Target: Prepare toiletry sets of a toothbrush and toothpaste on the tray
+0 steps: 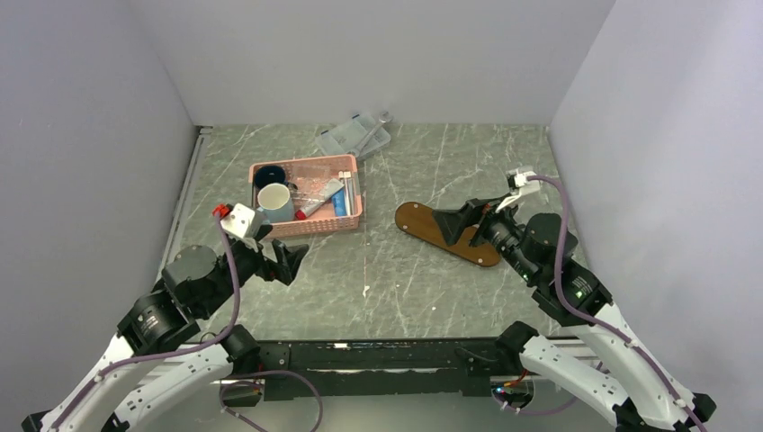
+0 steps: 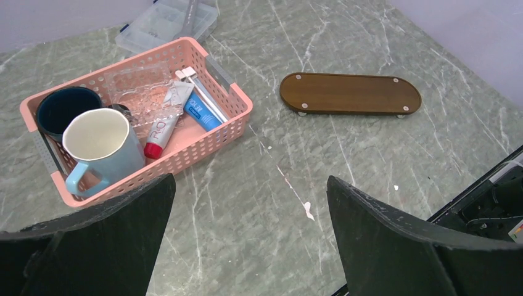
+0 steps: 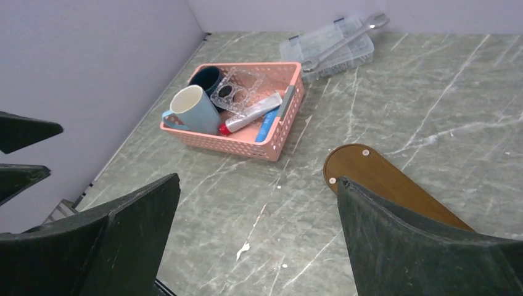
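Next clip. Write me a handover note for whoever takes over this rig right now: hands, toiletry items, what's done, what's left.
Left hand: open, empty, near the pink basket.
Right hand: open, empty, above the tray.
The blue tube, the red-capped tube and what looks like a white toothbrush lie in the basket.
Done: nothing yet; the tray is bare.
Left: move brush and paste onto the tray.

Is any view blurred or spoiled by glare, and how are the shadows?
Top external view: soft even light, no hard shadows, tray sharp. Left wrist view: no glare, pink basket sharp, left hand dark, without detail. Right wrist view: equally clear, right hand hides part of the tray.
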Robot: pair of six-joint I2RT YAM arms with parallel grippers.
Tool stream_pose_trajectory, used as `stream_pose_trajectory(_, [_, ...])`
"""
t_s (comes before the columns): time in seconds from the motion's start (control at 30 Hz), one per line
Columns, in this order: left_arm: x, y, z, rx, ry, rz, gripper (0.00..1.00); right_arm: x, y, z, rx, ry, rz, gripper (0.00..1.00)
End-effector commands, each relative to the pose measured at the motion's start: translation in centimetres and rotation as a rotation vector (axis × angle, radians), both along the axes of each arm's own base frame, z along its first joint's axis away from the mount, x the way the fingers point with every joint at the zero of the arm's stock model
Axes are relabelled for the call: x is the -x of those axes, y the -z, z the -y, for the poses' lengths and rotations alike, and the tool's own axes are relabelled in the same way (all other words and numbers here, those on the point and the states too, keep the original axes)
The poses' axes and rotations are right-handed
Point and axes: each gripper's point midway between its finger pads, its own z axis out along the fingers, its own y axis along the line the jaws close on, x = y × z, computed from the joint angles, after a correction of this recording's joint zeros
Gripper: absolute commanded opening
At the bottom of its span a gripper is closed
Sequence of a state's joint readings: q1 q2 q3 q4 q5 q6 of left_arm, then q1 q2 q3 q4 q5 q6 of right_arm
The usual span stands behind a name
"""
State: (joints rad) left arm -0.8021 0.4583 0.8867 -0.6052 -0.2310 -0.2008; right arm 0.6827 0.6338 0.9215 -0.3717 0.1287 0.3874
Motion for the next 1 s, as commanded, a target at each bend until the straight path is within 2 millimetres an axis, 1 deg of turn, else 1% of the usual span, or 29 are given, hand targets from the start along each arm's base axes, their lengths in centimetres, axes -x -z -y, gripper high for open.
stream_pose_trajectory(0.0, [0.4, -1.7, -0.6, 0.049, -0.009, 0.05, 0.99, -1.0, -1.0, -0.3, -0.026, 0.033, -0.006, 1.0])
stream_pose_trajectory(0.13, [0.4, -1.6, -0.9, 0.052, -0.02, 0.057, 0.99, -1.1, -0.9, -0.1, -0.013, 0.037, 0.008, 1.0])
stream_pose_trajectory(0.33, [0.3, -1.7, -1.5, 0.05, -0.053, 0.052, 0.99, -1.8, 0.5, 0.0, 0.042, 0.066, -0.045, 1.0])
stream_pose_trajectory(0.5, [0.3, -1.8, -2.0, 0.062, -0.072, 0.054, 0.99, -3.1, 2.5, 0.3, 0.1, 0.133, -0.129, 0.99])
stream_pose_trajectory(0.6, [0.3, -1.8, -2.3, 0.07, -0.086, 0.059, 0.99, -4.0, 4.2, 0.4, 0.152, 0.182, -0.203, 0.99])
stream_pose_trajectory(0.73, [0.4, -1.9, -2.8, 0.079, -0.107, 0.066, 0.99, -4.9, 5.8, 0.4, 0.19, 0.229, -0.266, 0.97])
stream_pose_trajectory(0.97, [0.5, -2.1, -3.4, 0.094, -0.129, 0.075, 0.99, -6.4, 8.3, 1.1, 0.25, 0.348, -0.369, 0.97])
